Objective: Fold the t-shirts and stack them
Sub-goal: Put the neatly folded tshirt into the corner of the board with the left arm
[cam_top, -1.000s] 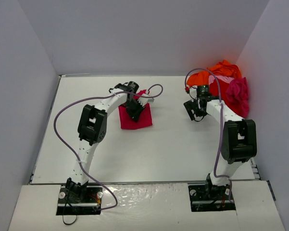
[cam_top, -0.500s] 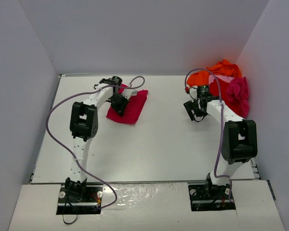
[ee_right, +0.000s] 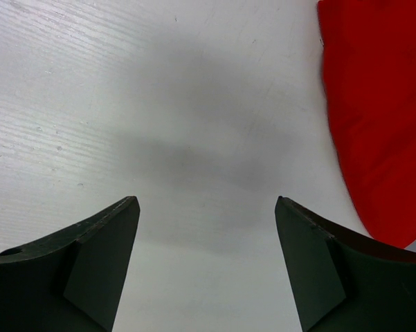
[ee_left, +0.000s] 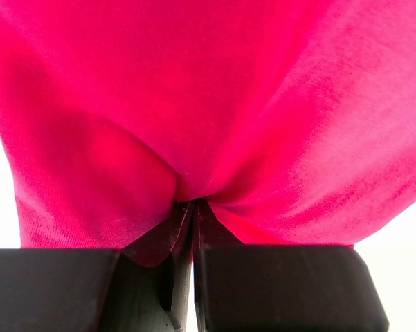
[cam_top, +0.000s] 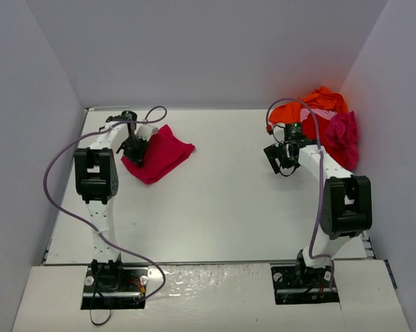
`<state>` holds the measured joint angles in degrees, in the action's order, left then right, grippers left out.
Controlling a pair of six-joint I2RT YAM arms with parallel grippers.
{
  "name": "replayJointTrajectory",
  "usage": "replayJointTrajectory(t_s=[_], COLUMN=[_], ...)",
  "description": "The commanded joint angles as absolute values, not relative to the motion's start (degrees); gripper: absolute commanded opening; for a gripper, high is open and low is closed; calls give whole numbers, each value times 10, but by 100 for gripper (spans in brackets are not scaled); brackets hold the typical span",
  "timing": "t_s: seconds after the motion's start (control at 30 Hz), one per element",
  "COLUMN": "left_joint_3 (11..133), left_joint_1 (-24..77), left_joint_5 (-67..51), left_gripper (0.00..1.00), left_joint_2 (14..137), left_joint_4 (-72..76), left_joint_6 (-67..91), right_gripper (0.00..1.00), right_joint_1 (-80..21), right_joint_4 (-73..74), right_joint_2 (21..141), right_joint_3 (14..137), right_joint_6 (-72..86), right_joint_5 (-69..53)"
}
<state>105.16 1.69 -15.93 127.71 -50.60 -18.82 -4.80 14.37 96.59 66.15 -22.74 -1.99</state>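
While your left gripper (cam_top: 134, 146) pinches the crimson t-shirt (cam_top: 165, 154) upper left, its cloth lies rightward; your right gripper (cam_top: 279, 160) gapes empty.

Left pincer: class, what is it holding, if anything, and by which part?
The left pincer is shut on the crimson t-shirt, pinching a bunched fold near its edge.

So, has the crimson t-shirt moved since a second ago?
Yes. Pinched in the left gripper, the crimson t-shirt has slid left, toward the left edge of the table, away from the shirt pile at right.
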Motion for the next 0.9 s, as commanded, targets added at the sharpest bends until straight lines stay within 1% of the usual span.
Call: replayJointTrajectory(t_s=[0.0, 0.2, 0.33, 0.43, 0.63, 0.73, 0.87], left_joint_3=[1017, 987, 963, 958, 975, 990, 978], left_joint_1=[-47, -118, -140, -150, -122, -86, 5], left_joint_5=[-102, -99, -90, -133, -189, -208, -219], left_gripper=[0, 0, 0, 0, 0, 0, 0], left_joint_2=[1262, 1240, 1222, 1205, 1162, 1126, 1039], left_joint_4=[-507, -485, -456, -445, -426, -449, -455], left_joint_6=[-172, -156, -153, -157, -162, -185, -218], right_gripper=[77, 77, 77, 77, 77, 77, 77], right_joint_1=[-48, -61, -64, -67, -75, -76, -76], right_joint_4=[140, 142, 142, 144, 144, 143, 142], right_joint_2=[931, 934, 931, 931, 936, 932, 932], right_joint_3=[666, 668, 668, 668, 670, 670, 668], right_joint_6=[-231, -229, -226, -225, -222, -221, -221], right_joint_5=[-28, -24, -23, -23, -10, -6, -4])
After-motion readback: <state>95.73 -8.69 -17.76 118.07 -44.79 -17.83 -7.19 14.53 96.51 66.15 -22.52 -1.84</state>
